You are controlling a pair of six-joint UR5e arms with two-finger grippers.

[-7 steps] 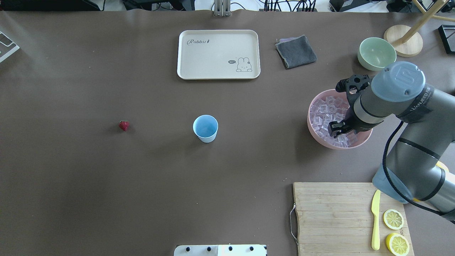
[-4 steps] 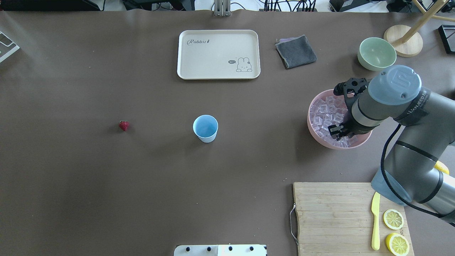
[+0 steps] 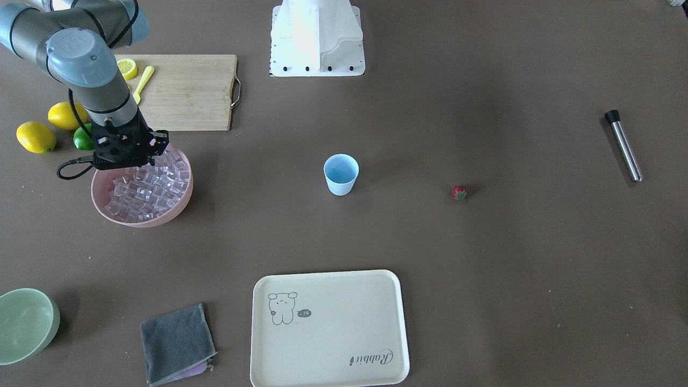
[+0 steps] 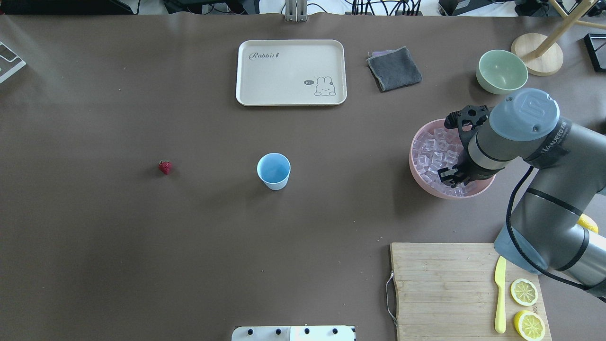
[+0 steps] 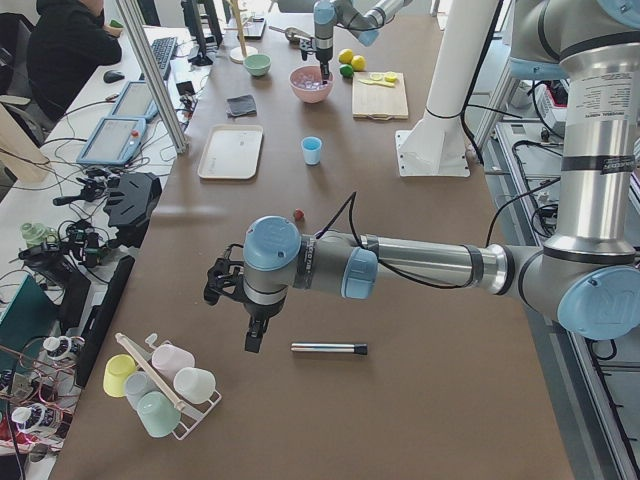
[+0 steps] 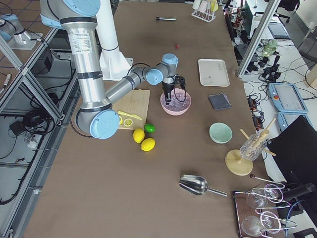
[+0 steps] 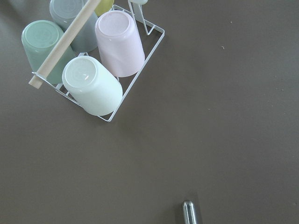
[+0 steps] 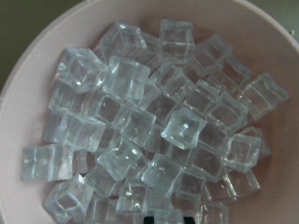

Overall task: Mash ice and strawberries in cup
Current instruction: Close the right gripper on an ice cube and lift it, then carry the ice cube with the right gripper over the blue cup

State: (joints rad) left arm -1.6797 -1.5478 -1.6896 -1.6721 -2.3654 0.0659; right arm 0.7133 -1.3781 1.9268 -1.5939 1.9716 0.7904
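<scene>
The pink bowl [image 4: 419, 182] holds the ice [image 8: 126, 77], heaped. The right gripper [image 4: 450, 174] hangs low over that heap; its wrist hides the jaws, so I cannot tell if they are parted or closed, nor for the left gripper [image 5: 252, 342], far from the bowl. The pale blue cup [image 4: 273, 171] stands well apart from the bowl, the red strawberry [image 4: 164, 167] beyond it. Each cube is probably hard and slick: pinch across flat opposite faces. They look clear, glassy.

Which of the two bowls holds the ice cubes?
The pink bowl, heaped with clear ice cubes; the pale green bowl nearby looks empty.
</scene>
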